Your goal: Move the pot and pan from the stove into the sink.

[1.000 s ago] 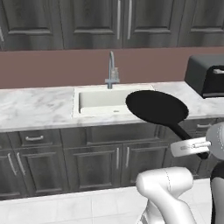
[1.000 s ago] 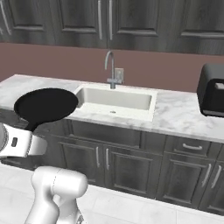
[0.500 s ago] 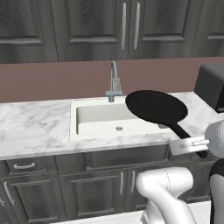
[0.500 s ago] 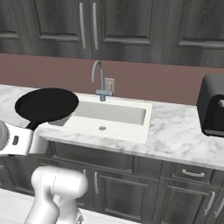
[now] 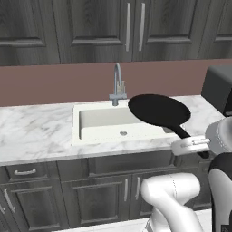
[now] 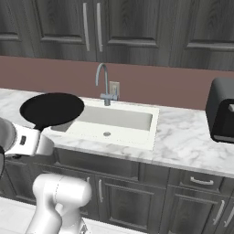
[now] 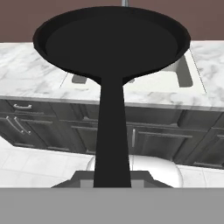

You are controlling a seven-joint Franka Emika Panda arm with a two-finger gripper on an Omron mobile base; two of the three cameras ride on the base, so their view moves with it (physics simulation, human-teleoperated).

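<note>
White marble counter (image 5: 36, 136) and white rectangular sink (image 5: 104, 122) sit closer to you than a second ago, the base having driven. Your gripper (image 5: 195, 144) stays clamped on the one shallow black frying pan (image 5: 158, 109), handle-first, level in front of the sink.

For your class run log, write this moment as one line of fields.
pincer: shut on pan handle | pan: held level, in front of sink | sink: empty | pot: not seen

marble counter (image 5: 36, 136) — sink (image 5: 102, 124) inset, toaster (image 6: 221, 109) resting
</note>
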